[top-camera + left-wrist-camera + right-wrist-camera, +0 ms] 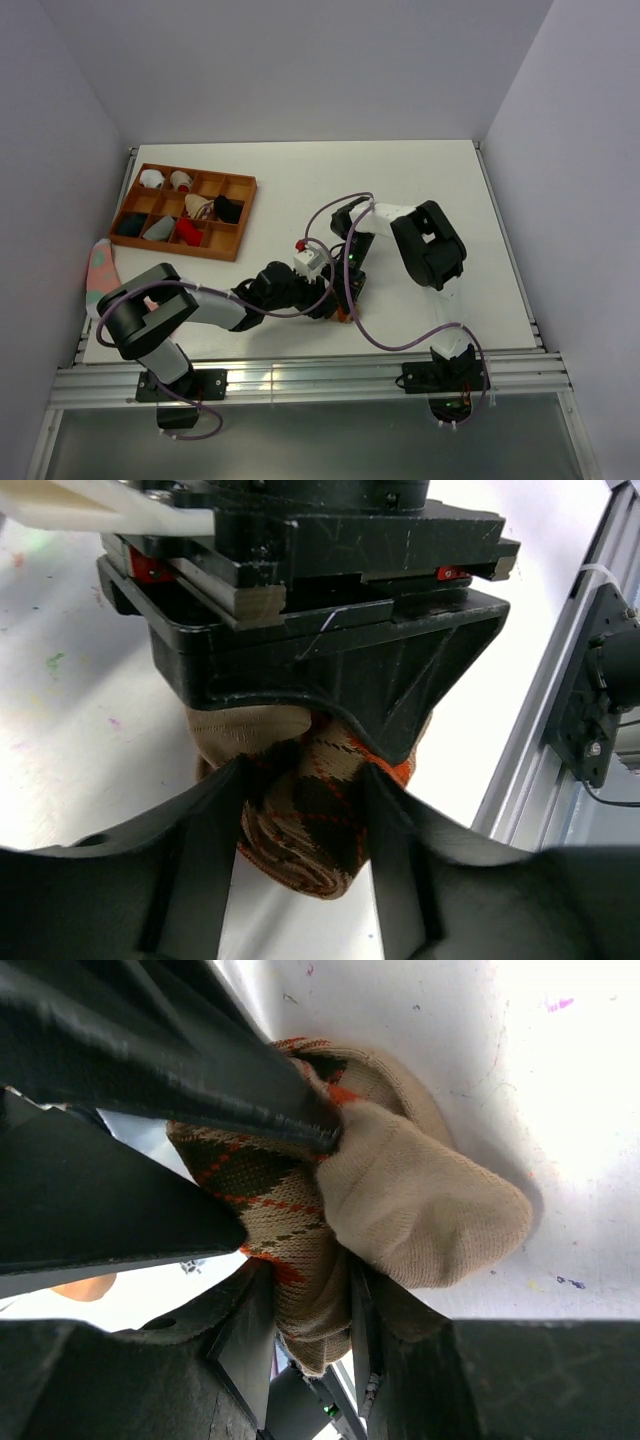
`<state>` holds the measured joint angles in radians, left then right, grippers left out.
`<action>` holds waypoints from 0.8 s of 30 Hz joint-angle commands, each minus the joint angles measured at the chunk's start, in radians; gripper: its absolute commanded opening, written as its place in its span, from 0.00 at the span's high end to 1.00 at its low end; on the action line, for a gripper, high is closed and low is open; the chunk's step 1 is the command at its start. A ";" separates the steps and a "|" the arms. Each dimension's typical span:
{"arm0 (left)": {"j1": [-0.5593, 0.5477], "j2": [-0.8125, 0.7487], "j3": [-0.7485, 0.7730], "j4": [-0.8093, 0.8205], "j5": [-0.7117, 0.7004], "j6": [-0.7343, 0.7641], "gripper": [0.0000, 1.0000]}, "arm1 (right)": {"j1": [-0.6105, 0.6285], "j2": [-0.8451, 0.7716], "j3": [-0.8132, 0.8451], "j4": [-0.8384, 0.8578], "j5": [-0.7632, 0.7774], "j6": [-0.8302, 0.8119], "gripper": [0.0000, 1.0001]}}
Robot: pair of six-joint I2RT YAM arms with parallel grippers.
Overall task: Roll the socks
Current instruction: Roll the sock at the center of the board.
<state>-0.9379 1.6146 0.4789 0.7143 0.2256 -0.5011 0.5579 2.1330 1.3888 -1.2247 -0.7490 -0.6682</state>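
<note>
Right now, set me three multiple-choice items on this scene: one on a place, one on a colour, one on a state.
1. On the table, the pink sock lies: A at the right edge; B at the left edge; C in a gripper.
2. The sock in both wrist views is: A tan argyle; B blue; C white.
3. The right gripper is: A open over bare table; B shut on the sock; C out of view.
Key: B, the top view shows it there; A, brown and orange diamonds on tan knit; B, it pinches the knit from both sides.
</note>
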 commanded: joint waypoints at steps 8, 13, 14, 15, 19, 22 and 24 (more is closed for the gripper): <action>-0.010 0.082 -0.014 0.033 0.012 -0.057 0.87 | 0.002 0.033 -0.014 0.165 0.166 0.010 0.75; -0.019 0.102 -0.016 -0.012 -0.025 -0.063 1.00 | 0.000 -0.018 -0.039 0.232 0.203 0.053 0.62; -0.019 0.105 -0.014 -0.019 -0.031 -0.063 1.00 | 0.000 -0.040 -0.049 0.244 0.207 0.065 0.61; -0.019 0.110 -0.016 -0.024 -0.035 -0.065 1.00 | 0.000 -0.054 -0.056 0.255 0.211 0.070 0.57; -0.019 0.140 -0.014 -0.038 -0.054 -0.077 1.00 | -0.006 -0.120 -0.082 0.300 0.220 0.093 0.51; -0.019 0.166 -0.013 -0.038 -0.061 -0.094 1.00 | -0.015 -0.180 -0.109 0.330 0.230 0.090 0.50; -0.019 0.176 -0.017 -0.026 -0.060 -0.106 1.00 | -0.023 -0.250 -0.161 0.366 0.249 0.084 0.49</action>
<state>-0.9432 1.7218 0.4896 0.8570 0.1993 -0.6098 0.5514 1.9656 1.2755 -1.0504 -0.6231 -0.5621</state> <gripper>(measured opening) 0.033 0.511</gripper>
